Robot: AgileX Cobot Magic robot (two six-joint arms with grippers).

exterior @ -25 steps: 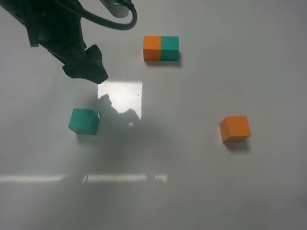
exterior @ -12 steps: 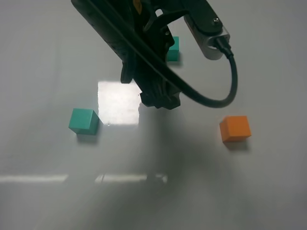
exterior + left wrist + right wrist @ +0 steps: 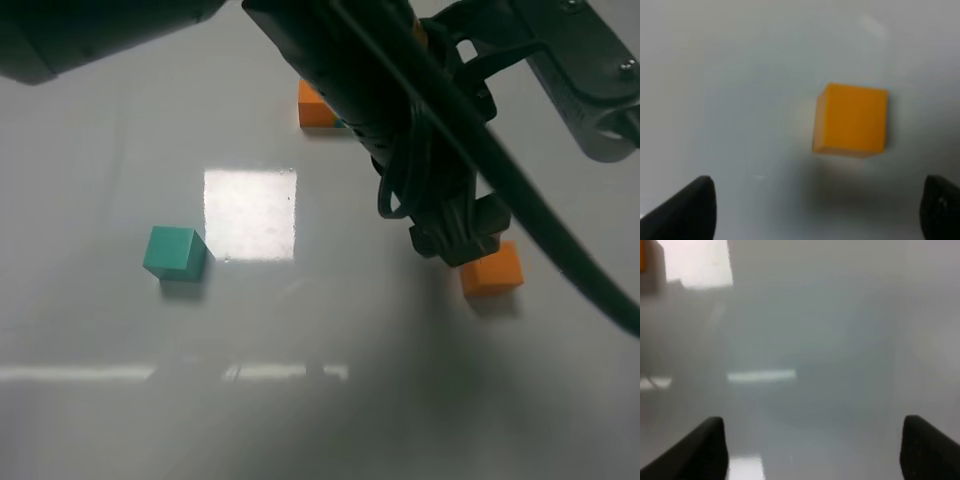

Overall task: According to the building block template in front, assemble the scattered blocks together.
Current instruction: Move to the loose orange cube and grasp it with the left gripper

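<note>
Nearest the high camera, the glossy pale-grey table [image 3: 300, 420] showed soft streaks of reflected light. A step farther in, on the left, the teal-green cube [image 3: 175, 252] sat alone, matte and crisp-edged, turned a little askew beside a bright square glare [image 3: 250, 213]. Level with it on the right lay the orange cube [image 3: 494, 272], flat on the table. The left gripper [image 3: 455, 240] hung over its far corner, black and angular, trailing a thick cable [image 3: 540, 225]. Its wrist view showed two blunt dark fingers [image 3: 690, 210] spread wide, with the cube ahead of them, untouched. The right gripper [image 3: 815, 450] was splayed just as wide over bare table, holding nothing. Farthest back was the building block template [image 3: 315, 105]. Only its orange end peeked out from behind the arm.
</note>
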